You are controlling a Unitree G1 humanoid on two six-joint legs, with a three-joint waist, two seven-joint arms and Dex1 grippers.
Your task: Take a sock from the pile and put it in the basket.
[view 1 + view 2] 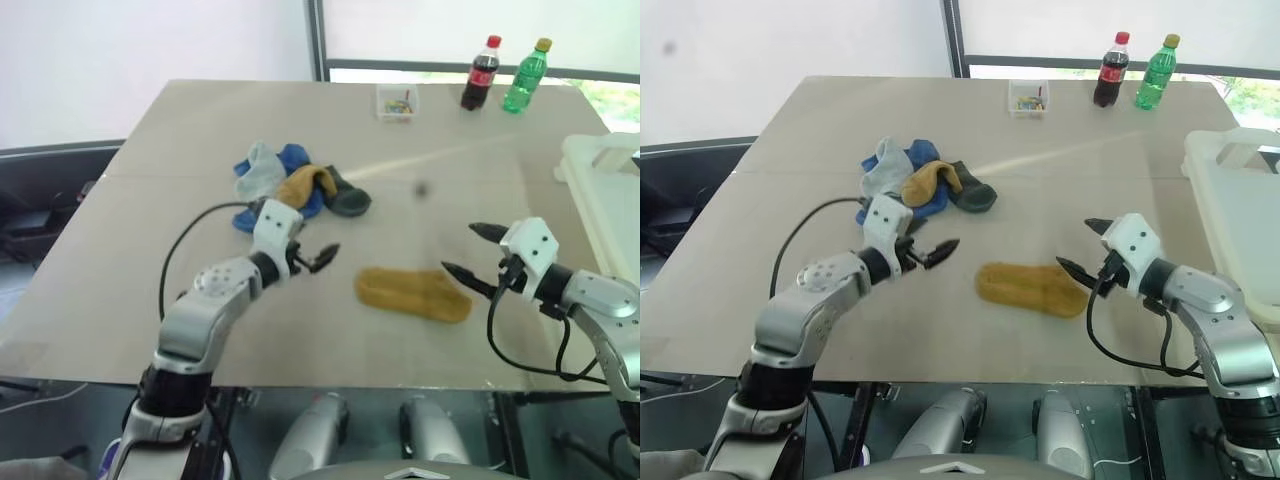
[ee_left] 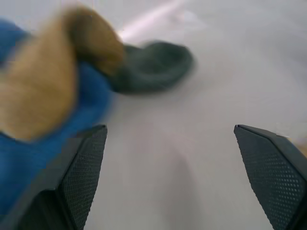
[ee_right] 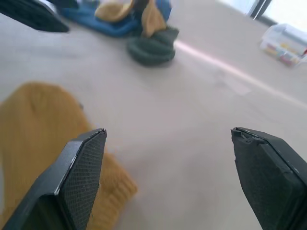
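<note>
Loose sock: a mustard-yellow sock (image 1: pixel 413 293) lies flat on the desk (image 1: pixel 200 130), apart from the pile, between the two grippers and nearer the right one.
Sock's lie: its long axis runs across the desk, left to right and slanting slightly toward the robot at the right end; the ribbed cuff looks to be at the end near the right gripper, though I would not swear to it.
Pile: the remaining socks (image 1: pixel 290 188), grey, blue, mustard and dark green, sit heaped farther back, just beyond the left gripper.
Basket: the cream-white bin (image 1: pixel 600 190) stands at the desk's right edge, well apart from the loose sock.
Right gripper (image 1: pixel 478 252): jaws wide apart, holding nothing, hovering just beside the sock's right end.
Left gripper (image 1: pixel 933 252): jaws spread wide, empty, close to the pile.
Risk, grip: a flat sock offers little to pinch; jaws closing too high would likely slide off and only push it along.
Risk, pile: the left gripper could snag several tangled socks at once.
Risk, drop: a limp sock could catch on the bin's thick rim and fall outside.
</note>
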